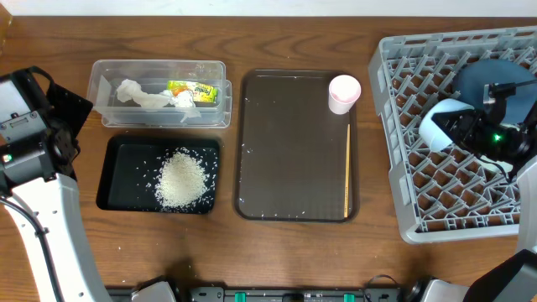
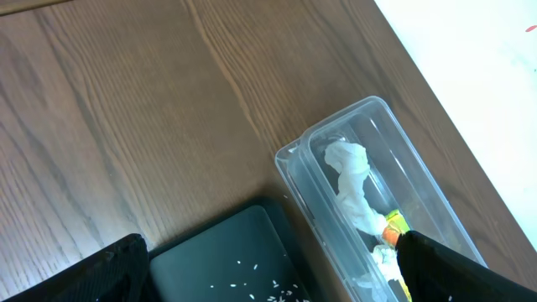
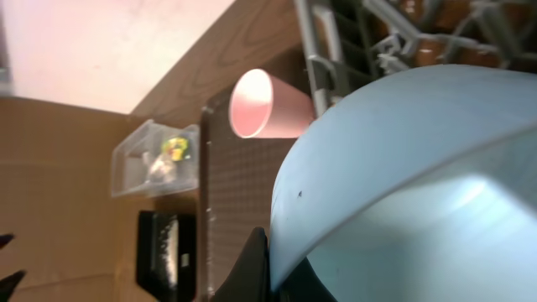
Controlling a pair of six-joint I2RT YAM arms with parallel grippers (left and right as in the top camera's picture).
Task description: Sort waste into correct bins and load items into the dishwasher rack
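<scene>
While right jaws pinch light blue bowl (image 1: pixel 440 123), left jaws spread, brown wooden table (image 1: pixel 285 252)

R edge of brown tray (image 1: pixel 285 143) blocked: pink cup (image 1: pixel 344 92), chopsticks (image 1: pixel 347 168); ctr free.

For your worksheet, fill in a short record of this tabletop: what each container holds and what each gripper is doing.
clear tub: crumpled tissue, yellow-green wrapper
black tray: heap of rice
brown serving tray: pink cup at back right corner, chopsticks along right edge
dishwasher rack: dark blue plate inside
right gripper: shut on light blue bowl, over the rack
left gripper: open, empty, near the tub's end
</scene>
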